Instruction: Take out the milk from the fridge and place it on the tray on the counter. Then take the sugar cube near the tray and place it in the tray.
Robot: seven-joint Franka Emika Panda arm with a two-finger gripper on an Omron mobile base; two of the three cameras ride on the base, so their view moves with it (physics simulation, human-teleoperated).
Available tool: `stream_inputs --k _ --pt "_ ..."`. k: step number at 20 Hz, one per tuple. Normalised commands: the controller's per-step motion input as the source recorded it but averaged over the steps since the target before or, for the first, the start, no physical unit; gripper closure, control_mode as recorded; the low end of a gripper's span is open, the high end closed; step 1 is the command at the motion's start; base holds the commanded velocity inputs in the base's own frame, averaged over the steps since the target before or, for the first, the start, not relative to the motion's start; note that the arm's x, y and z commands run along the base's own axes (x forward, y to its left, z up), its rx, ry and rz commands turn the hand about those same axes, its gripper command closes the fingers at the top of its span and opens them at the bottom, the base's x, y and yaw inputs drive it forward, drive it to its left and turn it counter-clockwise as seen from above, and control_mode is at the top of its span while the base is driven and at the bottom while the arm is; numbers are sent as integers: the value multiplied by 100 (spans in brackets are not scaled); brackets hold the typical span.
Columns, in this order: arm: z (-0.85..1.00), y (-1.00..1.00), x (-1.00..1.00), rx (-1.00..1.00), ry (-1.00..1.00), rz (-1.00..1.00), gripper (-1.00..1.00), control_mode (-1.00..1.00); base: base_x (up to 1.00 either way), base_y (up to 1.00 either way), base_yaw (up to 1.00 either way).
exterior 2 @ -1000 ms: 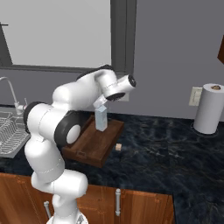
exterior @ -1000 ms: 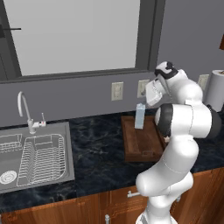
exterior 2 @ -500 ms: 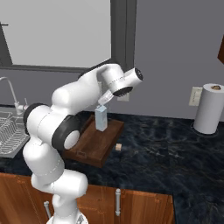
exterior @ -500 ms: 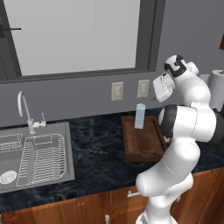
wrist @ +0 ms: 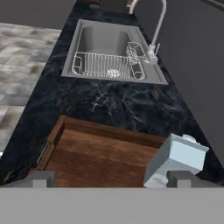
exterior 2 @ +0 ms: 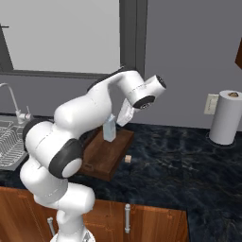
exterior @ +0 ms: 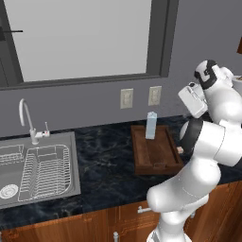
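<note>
The gripper point(wrist: 110, 178) hangs above the tray point(wrist: 92, 153) with its fingers spread wide and nothing between them. In the hand view the milk point(wrist: 177, 159) stands upright at about 4 o'clock, on the tray's far corner by the wall. On the counter point(exterior 2: 179, 160) the sugar cube point(exterior 2: 127, 159) sits just beside the tray's edge, at 3 o'clock from it in the right base view. The sink point(exterior: 38, 168) lies at 9 o'clock, the paper towel roll point(exterior 2: 226, 117) at 2 o'clock.

Both base cameras sat behind the arm, left and right, looking down across the counter point(exterior: 104, 160) at the tray point(exterior 2: 106, 158). The hand camera looked steeply down, close above that tray point(wrist: 100, 153), toward the sink point(wrist: 103, 41).
</note>
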Motion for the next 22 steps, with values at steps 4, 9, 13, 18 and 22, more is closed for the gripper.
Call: stream_inputs --k 4,9,13,18,22 --pt "-19 -34 -57 -8 -1 21 -100 -100 0 0 0" --pt "-54 -50 -45 -1 -10 11 -100 -100 0 0 0" --pt "-83 -26 -20 -1 -20 3 -100 -100 0 0 0" --pt "-61 -10 2 -1 -9 1 -100 -100 0 0 0" --pt "-56 -3 0 -9 6 4 -100 -100 0 0 0"
